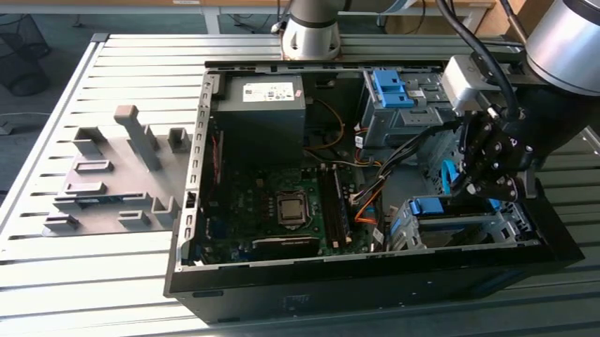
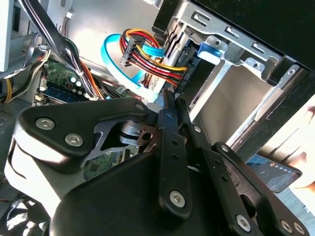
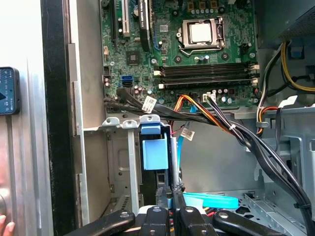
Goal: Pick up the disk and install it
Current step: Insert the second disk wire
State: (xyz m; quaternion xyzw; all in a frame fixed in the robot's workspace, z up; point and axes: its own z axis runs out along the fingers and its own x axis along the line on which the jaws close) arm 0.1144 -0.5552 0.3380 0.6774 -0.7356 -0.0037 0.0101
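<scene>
The disk [image 1: 456, 229] lies in the metal drive cage [image 1: 405, 232] at the open computer case's corner, on the exterior view's right, with its blue rail [image 1: 433, 206] showing at the cage mouth. In the first wrist view the blue rail tab [image 3: 154, 150] sits in the cage opening, just beyond my fingertips. My gripper [image 1: 467, 194] hangs just above that cage and is nearly shut, its two dark fingers [image 2: 166, 115] most likely closed on something thin. In the second wrist view the disk's dark edge [image 2: 191, 66] and a blue tab [image 2: 210, 51] sit inside the cage.
A bundle of coloured power cables [image 2: 147, 56] and a blue data cable [image 2: 115, 64] runs close to the cage. The motherboard [image 1: 281, 203], a grey power-supply box [image 1: 261, 105] and a second cage with a blue latch [image 1: 389, 88] fill the case. A grey fixture [image 1: 112, 175] lies on the slatted table.
</scene>
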